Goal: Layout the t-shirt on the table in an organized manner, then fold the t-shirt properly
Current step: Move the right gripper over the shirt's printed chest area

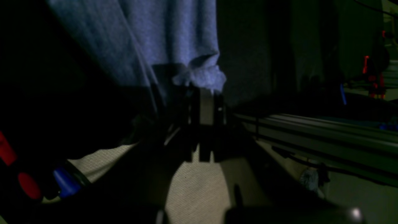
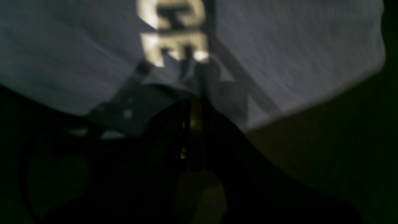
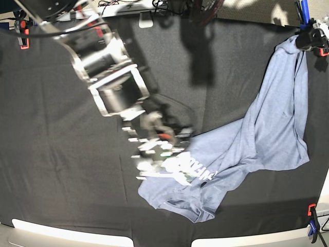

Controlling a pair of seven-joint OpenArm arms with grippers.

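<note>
I worked in what looked like a robotics lab or test bench. The worktop (image 3: 61, 170) was a broad surface covered in black cloth, held taut by orange clamps (image 3: 311, 211) at its edges, with a white rim (image 3: 67, 234) along the near side. Loose cables (image 3: 110, 6) lay bundled behind the far edge. From my left wrist I saw an aluminium extrusion rail (image 1: 326, 130) beside speckled flooring (image 1: 196, 189).
</note>
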